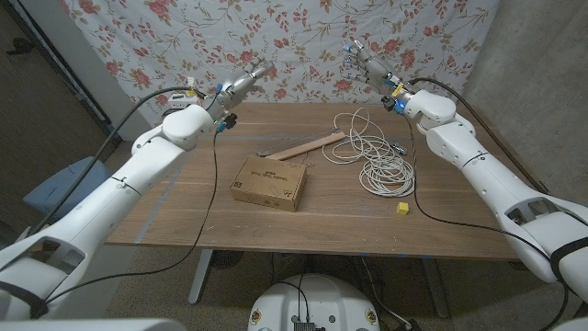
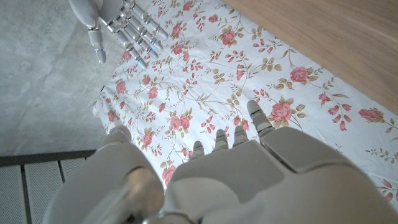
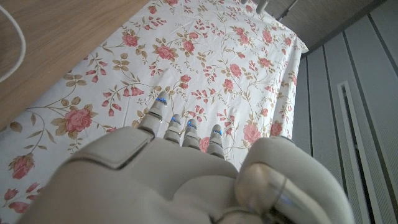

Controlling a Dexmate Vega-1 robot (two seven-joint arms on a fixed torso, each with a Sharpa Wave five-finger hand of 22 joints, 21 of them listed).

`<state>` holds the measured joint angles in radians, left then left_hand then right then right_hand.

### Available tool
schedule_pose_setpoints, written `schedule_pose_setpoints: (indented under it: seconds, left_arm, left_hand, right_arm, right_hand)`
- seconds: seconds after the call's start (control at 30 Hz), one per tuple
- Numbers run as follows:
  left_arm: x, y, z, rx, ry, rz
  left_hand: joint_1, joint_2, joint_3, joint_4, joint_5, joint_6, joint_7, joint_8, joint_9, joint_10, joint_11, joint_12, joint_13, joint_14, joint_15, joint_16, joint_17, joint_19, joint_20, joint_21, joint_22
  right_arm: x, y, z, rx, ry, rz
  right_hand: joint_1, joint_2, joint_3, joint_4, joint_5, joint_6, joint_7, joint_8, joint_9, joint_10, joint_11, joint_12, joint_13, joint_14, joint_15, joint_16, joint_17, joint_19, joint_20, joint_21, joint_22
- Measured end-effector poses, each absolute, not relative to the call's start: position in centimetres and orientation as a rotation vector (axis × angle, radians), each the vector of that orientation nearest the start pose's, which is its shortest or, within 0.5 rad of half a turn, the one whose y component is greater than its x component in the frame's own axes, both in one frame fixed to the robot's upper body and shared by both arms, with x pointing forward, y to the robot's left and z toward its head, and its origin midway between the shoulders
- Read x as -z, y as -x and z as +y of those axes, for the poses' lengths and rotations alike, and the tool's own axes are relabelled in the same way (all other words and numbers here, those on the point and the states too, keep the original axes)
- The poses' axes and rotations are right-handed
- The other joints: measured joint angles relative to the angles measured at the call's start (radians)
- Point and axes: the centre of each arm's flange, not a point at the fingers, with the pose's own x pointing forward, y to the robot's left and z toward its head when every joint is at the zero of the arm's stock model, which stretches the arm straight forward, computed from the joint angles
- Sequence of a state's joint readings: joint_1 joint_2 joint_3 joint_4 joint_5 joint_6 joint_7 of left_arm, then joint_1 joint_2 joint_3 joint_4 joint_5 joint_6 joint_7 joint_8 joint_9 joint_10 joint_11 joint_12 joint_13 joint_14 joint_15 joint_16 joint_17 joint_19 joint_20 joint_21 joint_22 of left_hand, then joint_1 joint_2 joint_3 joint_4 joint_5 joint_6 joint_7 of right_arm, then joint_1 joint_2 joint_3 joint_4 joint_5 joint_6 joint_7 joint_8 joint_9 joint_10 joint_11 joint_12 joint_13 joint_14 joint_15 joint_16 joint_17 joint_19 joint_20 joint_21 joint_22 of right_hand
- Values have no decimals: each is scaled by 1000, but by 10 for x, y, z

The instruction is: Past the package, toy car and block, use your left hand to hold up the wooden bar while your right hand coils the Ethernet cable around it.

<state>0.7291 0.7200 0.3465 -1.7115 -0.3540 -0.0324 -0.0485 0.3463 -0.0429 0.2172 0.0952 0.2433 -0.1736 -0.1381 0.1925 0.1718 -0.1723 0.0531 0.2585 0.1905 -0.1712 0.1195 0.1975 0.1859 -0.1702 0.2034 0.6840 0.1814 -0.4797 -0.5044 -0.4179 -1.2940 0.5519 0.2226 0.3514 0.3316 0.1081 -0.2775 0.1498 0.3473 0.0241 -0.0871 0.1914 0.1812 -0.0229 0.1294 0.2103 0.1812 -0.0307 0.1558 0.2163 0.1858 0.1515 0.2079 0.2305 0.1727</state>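
Presently, the left hand [image 1: 246,81] is being held raised above the far edge of the table [image 1: 184,207], toward its far left corner, with fingers extended and apart and nothing grasped. In the left wrist view the same hand [image 2: 249,180] is being seen from behind, its fingers [image 2: 256,116] pointing at the floral cloth [image 2: 205,74], and the other hand [image 2: 121,25] is being shown in the distance with fingers spread. The right hand [image 1: 367,62] is likewise being held raised beyond the far right part of the table, fingers spread, nothing held. In the right wrist view this hand [image 3: 186,180] is being seen with its fingertips [image 3: 160,99] directed at the cloth.

On the table, the wooden bar [image 1: 308,148] is lying flat near the middle, angled toward the far edge. The Ethernet cable [image 1: 378,158] is lying in loose white coils just to the right of the bar, its loops reaching the bar's far end. The package [image 1: 268,182], a flat cardboard box, is lying just in front of the bar's near end. The block [image 1: 402,209], small and yellow, is lying near the front edge, close to the cable's nearest loop.
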Motion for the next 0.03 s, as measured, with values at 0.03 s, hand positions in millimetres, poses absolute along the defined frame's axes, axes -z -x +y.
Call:
schedule_pose_setpoints:
  seconds: [0.03]
  left_arm:
    - [-132, -574, 259, 267, -459, -810]
  left_hand:
    - [0, 0, -2, 2, 0, 0, -7, -1, 0, 0, 0, -4, 0, 0, 0, 0, 0, 0, 0, -3, 0]
  right_arm:
    - [-166, -632, -232, -524, 225, -836]
  right_hand:
    - [-1, -1, -1, -1, 0, -3, 3, 0, 0, 0, 0, -3, 0, -2, 2, -5, 0, -4, 4, -2, 0]
